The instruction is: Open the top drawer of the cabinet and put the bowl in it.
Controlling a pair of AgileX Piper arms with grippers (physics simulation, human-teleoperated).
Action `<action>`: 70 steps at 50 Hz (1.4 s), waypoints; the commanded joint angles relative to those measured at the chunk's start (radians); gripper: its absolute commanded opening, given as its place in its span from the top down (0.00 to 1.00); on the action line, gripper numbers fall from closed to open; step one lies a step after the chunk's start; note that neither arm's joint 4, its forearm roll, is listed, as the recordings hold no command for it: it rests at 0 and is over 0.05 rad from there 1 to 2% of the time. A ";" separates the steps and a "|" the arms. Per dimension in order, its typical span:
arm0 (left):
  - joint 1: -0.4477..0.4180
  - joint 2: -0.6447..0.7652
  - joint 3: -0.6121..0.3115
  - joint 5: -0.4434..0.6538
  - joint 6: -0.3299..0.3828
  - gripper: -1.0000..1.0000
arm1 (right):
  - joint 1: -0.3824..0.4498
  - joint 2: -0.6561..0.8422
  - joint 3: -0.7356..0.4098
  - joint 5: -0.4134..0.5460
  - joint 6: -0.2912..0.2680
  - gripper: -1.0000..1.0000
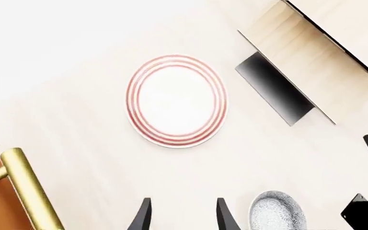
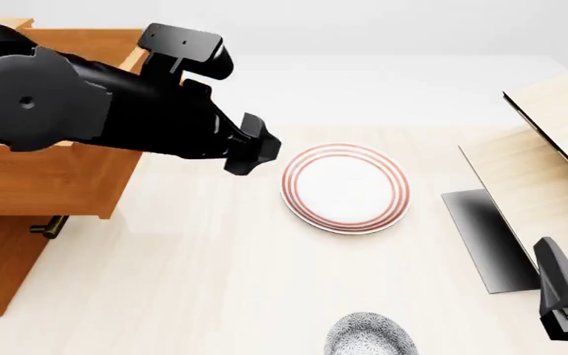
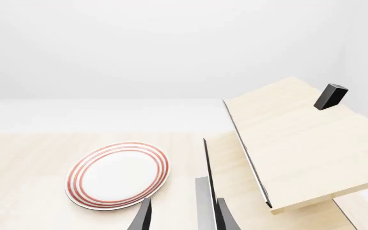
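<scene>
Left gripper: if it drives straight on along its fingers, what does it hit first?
Most likely the bare table. The left gripper points down at the tabletop near the plate; it may clip the plate's rim, depth is unclear.

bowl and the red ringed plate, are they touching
Apart. The front view shows the bowl at the near table edge and the plate farther back, with a bare stretch of table between them. The left wrist view shows the same gap.
</scene>
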 commanded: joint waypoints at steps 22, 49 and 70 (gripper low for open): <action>-0.106 0.076 0.090 -0.087 -0.108 0.00 | 0.000 -0.002 0.001 0.001 0.000 0.00; -0.217 0.201 0.081 -0.119 -0.193 0.00 | 0.000 -0.002 0.001 0.001 0.000 0.00; -0.294 0.323 0.054 -0.138 -0.263 0.00 | 0.000 -0.002 0.001 0.001 -0.001 0.00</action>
